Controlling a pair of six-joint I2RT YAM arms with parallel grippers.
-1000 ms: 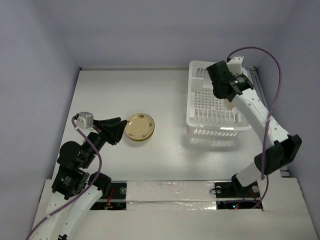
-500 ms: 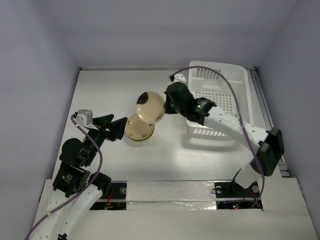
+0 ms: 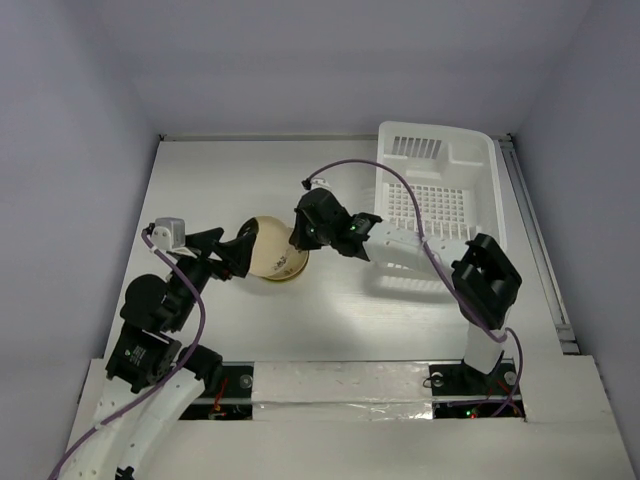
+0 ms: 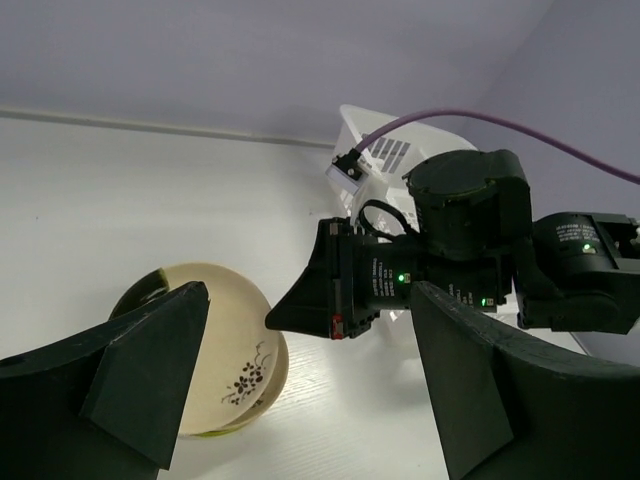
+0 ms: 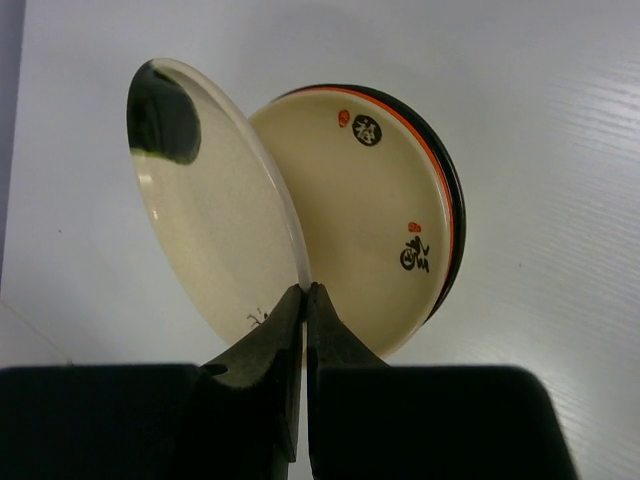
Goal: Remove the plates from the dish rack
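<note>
My right gripper (image 5: 305,292) is shut on the rim of a cream plate (image 5: 215,230) with a dark patch, holding it tilted on edge. Right behind it, a cream plate with an orange-red and black rim (image 5: 370,210) lies flat on the table. From above, the held plate (image 3: 262,240) leans over the lying plate (image 3: 291,268), with the right gripper (image 3: 303,230) just to its right. My left gripper (image 3: 231,253) stands open beside the held plate's left edge, its fingers (image 4: 150,370) wide apart. The white dish rack (image 3: 440,200) stands at the back right.
The right arm (image 3: 400,240) stretches across the table's middle from the rack side, its purple cable (image 3: 360,170) looping above it. The rack (image 4: 375,140) shows behind the right gripper's body (image 4: 460,240) in the left wrist view. Walls close in the table on three sides.
The right arm swung from the dish rack to the left with the cream plate and lowered it over the plate on the table. The left gripper stayed open.
</note>
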